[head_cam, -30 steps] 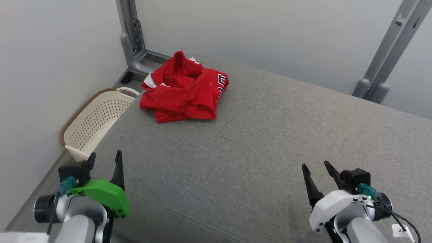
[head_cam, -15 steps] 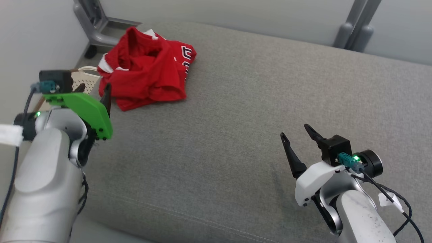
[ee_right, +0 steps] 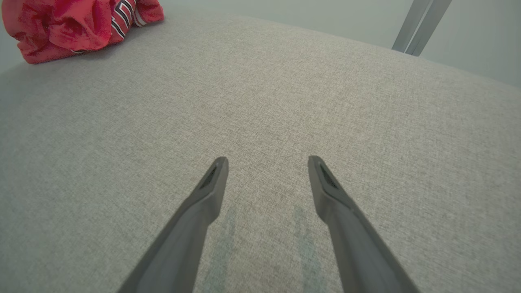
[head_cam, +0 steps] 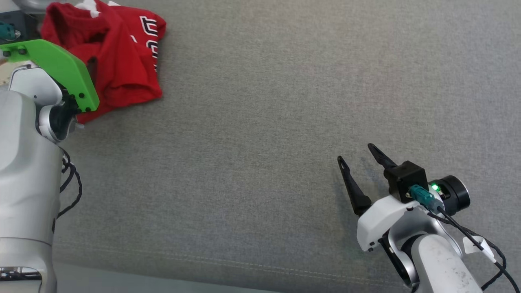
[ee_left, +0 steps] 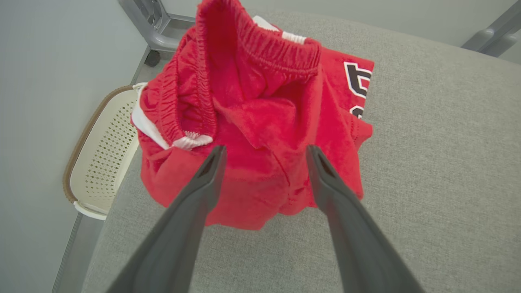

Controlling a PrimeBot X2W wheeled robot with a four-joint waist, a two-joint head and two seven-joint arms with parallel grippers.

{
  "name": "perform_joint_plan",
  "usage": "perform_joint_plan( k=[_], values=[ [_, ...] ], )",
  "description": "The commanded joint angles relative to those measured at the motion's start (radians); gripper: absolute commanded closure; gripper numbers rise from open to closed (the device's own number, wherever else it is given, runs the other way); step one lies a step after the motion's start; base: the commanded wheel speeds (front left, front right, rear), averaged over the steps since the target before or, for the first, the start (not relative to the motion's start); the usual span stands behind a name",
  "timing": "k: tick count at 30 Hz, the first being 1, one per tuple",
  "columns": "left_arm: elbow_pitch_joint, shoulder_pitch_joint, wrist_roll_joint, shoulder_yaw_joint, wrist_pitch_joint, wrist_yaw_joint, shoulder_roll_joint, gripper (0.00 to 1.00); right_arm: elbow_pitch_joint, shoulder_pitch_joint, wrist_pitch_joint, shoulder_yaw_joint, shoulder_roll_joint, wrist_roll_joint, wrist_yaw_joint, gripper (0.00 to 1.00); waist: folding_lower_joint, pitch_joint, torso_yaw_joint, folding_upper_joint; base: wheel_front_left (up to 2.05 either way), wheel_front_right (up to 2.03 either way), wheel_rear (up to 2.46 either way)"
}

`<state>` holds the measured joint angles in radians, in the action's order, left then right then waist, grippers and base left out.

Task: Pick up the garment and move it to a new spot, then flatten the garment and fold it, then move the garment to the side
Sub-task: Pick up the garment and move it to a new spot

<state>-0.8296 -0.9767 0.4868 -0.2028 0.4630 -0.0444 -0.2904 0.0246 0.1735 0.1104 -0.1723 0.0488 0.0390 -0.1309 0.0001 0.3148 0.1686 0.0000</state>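
Note:
The garment (head_cam: 122,49) is a crumpled red pair of shorts with white trim and dark lettering, lying at the far left corner of the grey cushion (head_cam: 264,122). In the left wrist view my left gripper (ee_left: 264,150) hovers open just over the garment (ee_left: 260,101), with one finger to each side of its near fold and nothing held. A green wrist cover (head_cam: 53,65) hides most of those fingers in the head view. At the near right my right gripper (head_cam: 355,153) stands open just above bare cushion, far from the garment (ee_right: 61,24).
A cream perforated basket (ee_left: 101,158) sits on the floor off the cushion's left edge, beside the garment. A grey metal stand foot (ee_left: 150,24) is behind it, and another upright (ee_right: 419,24) is at the back right. The cushion's front seam (head_cam: 244,264) runs near me.
The head camera has tilted down and shifted. My left arm has reached forward, bringing its open gripper over the garment. The right gripper has stayed open over the near right of the cushion.

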Motion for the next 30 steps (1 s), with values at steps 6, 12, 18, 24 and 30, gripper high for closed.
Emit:
perform_joint_plan(
  k=[6,12,18,24,30],
  values=[
    [-0.049,-0.056,-0.033,-0.012,0.015,0.065,-0.031,0.00,-0.038,-0.008,0.010,0.006,0.003,-0.011,0.000,0.00,-0.0001,0.108,-0.081,0.0000,0.00,0.00,0.00],
    [-0.085,-0.075,-0.063,-0.023,0.010,0.137,-0.041,1.00,-0.040,0.012,0.004,-0.007,0.003,-0.014,0.000,0.00,-0.0001,0.114,-0.077,0.0000,0.00,0.00,0.00],
    [-0.080,-0.074,-0.063,-0.023,-0.061,0.145,-0.037,1.00,-0.011,0.019,-0.010,-0.009,0.003,-0.022,0.000,0.00,-0.0001,0.079,-0.065,0.0000,0.00,0.00,0.00],
    [-0.043,-0.085,-0.067,-0.028,-0.177,0.120,-0.029,1.00,0.032,0.019,-0.036,-0.016,0.003,-0.056,0.000,0.00,-0.0001,0.004,-0.068,0.0000,0.00,0.00,0.00],
    [0.012,-0.114,-0.106,-0.083,-0.281,0.059,-0.030,1.00,0.082,0.010,-0.067,-0.023,0.003,-0.103,0.000,0.00,-0.0001,-0.082,-0.106,0.0000,0.00,0.00,0.00]
  ],
)
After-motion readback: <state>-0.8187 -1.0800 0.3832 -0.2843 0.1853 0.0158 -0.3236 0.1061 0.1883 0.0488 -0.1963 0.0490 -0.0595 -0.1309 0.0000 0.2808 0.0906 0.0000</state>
